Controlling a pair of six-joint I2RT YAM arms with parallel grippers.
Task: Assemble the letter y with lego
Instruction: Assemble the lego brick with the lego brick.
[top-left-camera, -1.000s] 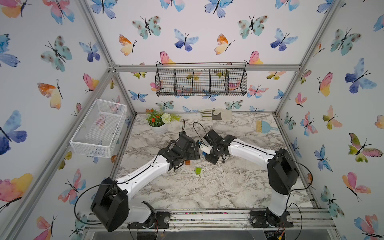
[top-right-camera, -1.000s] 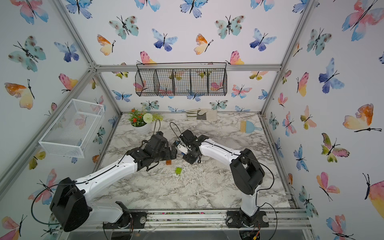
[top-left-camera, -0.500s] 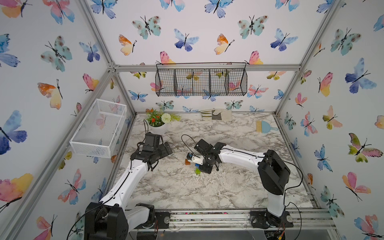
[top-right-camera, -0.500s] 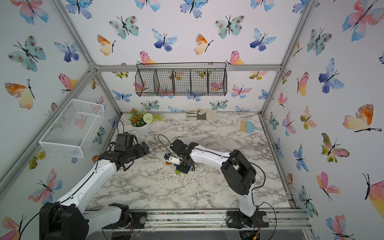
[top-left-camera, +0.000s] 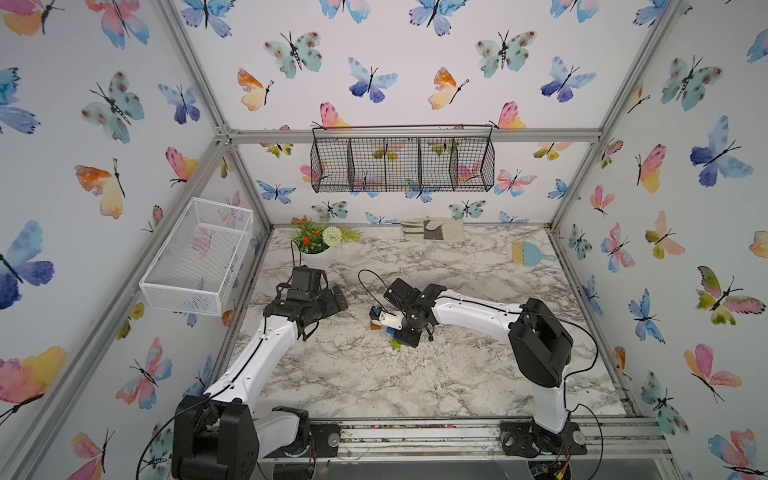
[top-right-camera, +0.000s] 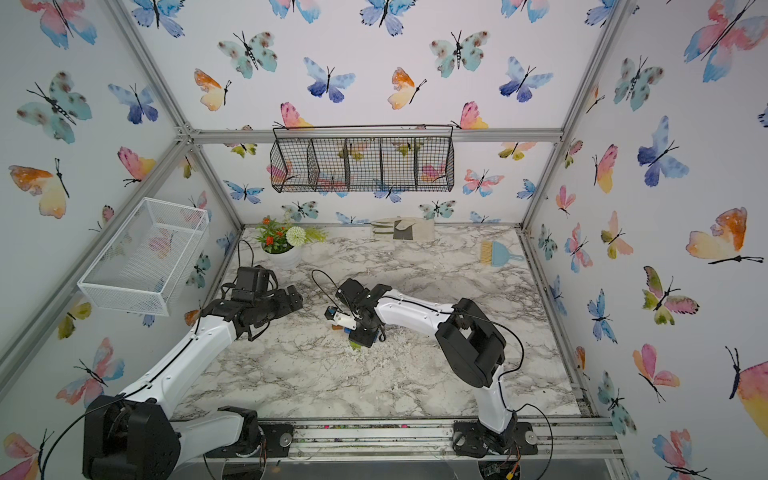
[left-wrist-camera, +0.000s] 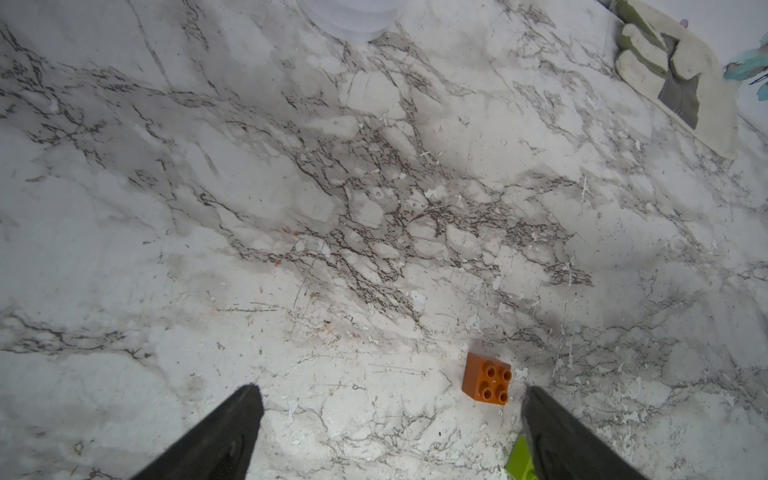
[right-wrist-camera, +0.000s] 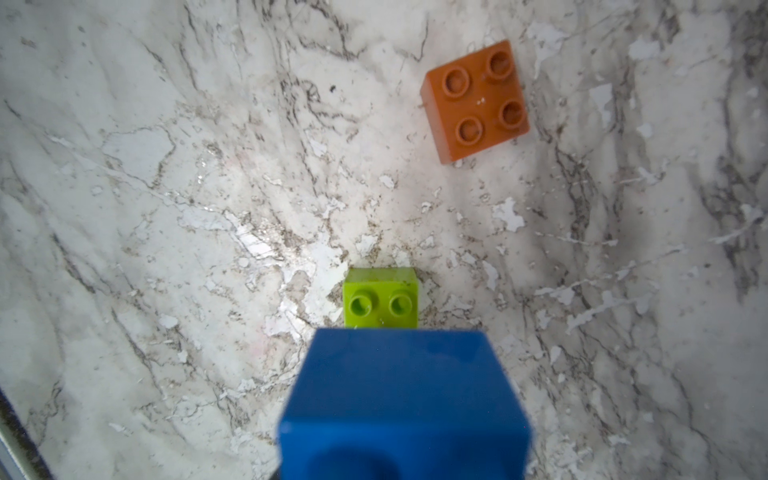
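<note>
Left end effector spread wide, gripping nothing. Right end effector pinching blue brick; green brick just beneath.

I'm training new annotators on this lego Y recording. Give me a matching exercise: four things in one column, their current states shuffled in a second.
Column one
1. orange brick
2. green brick
3. blue brick
4. left claw

Column two
A. open, holding nothing
B. loose on the table, four studs showing
C. gripped in the right claw
D. on the table, partly hidden by the blue brick in the right wrist view

Pairs: 1-B, 2-D, 3-C, 4-A
</note>
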